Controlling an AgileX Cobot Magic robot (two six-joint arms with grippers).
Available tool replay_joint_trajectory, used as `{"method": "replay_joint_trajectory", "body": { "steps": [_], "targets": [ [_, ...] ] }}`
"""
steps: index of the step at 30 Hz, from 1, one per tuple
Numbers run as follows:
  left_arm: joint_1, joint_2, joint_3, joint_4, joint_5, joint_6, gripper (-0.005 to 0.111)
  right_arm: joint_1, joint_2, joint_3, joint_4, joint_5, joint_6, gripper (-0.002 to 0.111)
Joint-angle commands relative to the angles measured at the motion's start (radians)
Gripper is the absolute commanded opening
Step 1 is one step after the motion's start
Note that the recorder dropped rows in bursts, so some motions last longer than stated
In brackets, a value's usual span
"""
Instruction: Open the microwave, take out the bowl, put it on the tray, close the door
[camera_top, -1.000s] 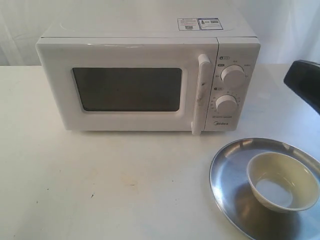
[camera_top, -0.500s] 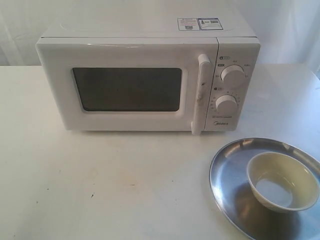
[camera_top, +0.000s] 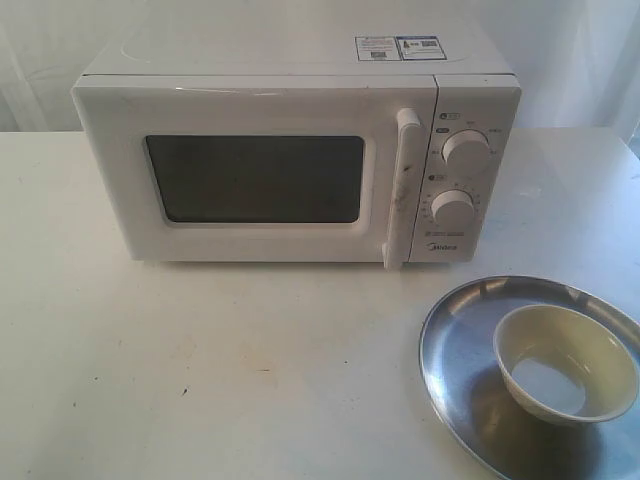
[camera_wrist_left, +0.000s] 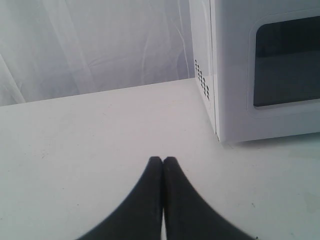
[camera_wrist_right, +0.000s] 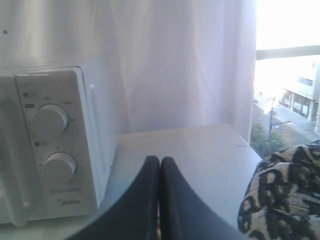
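The white microwave (camera_top: 300, 150) stands at the back of the table with its door (camera_top: 250, 175) shut flush and the bar handle (camera_top: 402, 188) upright beside the two dials. The cream bowl (camera_top: 565, 362) sits upright inside the silver tray (camera_top: 460, 370) at the front right. Neither arm shows in the exterior view. My left gripper (camera_wrist_left: 163, 160) is shut and empty over bare table, off the microwave's (camera_wrist_left: 260, 70) left corner. My right gripper (camera_wrist_right: 160, 160) is shut and empty, to the right of the microwave's dial panel (camera_wrist_right: 52, 145).
A white curtain (camera_top: 560, 50) hangs behind the table. In the right wrist view a window (camera_wrist_right: 287, 90) and a leopard-print cloth (camera_wrist_right: 282, 195) lie beyond the table's right edge. The table (camera_top: 200, 380) is white.
One second ago a dark arm part showed at the exterior view's right edge; it has withdrawn out of view. Microwave, bowl and tray have not moved.
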Motion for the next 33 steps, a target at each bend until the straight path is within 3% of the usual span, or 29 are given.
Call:
{"method": "replay_joint_trajectory", "body": {
  "steps": [1,18,22,27,33],
  "targets": [
    [-0.003,-0.002,-0.003,-0.008,-0.004,0.000,0.000,-0.024,-0.027,0.012,-0.010,0.012,-0.009,0.000],
    [-0.003,-0.002,-0.003,-0.008,-0.004,0.000,0.000,-0.024,-0.027,0.012,0.034,-0.021,-0.035,0.000],
    [-0.003,-0.002,-0.003,-0.008,-0.004,0.000,0.000,-0.024,-0.027,0.012,0.365,0.029,-0.395,0.000],
    [-0.003,-0.002,-0.003,-0.008,-0.004,0.000,0.000,-0.024,-0.027,0.012,0.971,0.005,-1.088,0.000],
    [-0.003,-0.002,-0.003,-0.008,-0.004,0.000,0.000,-0.026,-0.027,0.012,1.420,-0.121,-1.521,0.000]
  ]
}}
